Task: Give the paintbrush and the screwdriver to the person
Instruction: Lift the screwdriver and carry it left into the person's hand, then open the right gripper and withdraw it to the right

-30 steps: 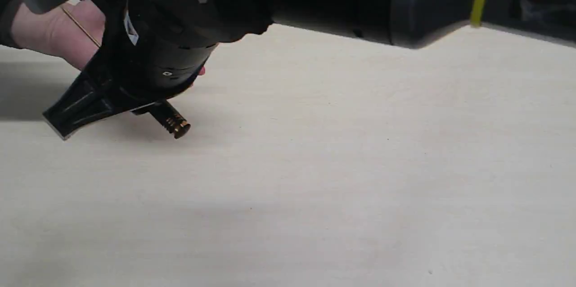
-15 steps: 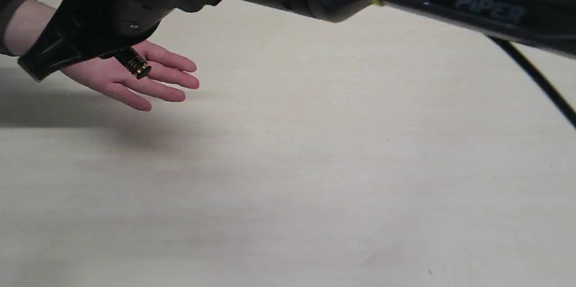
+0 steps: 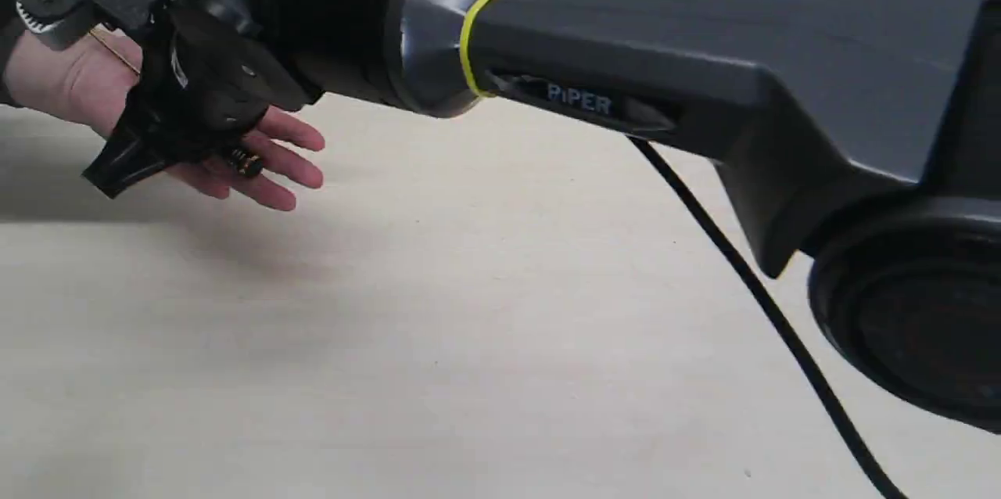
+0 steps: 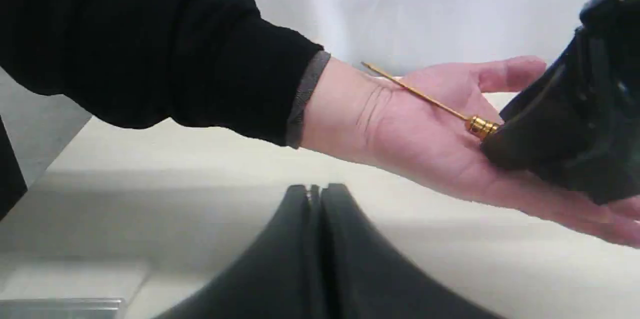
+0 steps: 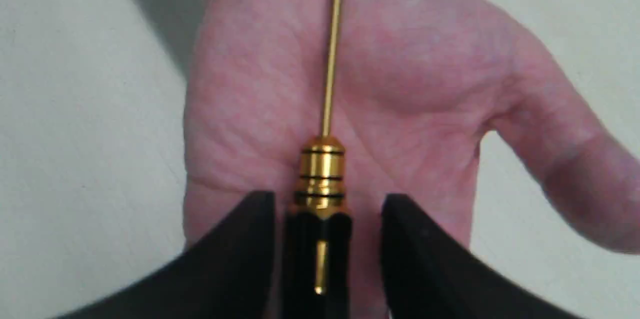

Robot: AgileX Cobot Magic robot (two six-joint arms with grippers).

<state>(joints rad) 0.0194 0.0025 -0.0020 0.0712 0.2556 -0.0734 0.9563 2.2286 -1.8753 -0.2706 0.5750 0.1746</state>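
Right claw [image 5: 327,201]: spread, flanking screwdriver [image 5: 322,169] on hand [image 5: 410,69]
Left claw [image 4: 315,199]: pressed together
Risk: clipping handle on retreat, rolling screwdriver off palm

1 screwdriver [image 5: 327,84], 1 hand [image 5: 415,59], 2 grippers (L gripper [image 4: 316,190], R gripper [image 5: 327,201]), 1 table [image 3: 500,342]

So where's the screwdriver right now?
The screwdriver lies on the person's open palm, far left in the exterior view, its black handle between the parted fingers of the right gripper.
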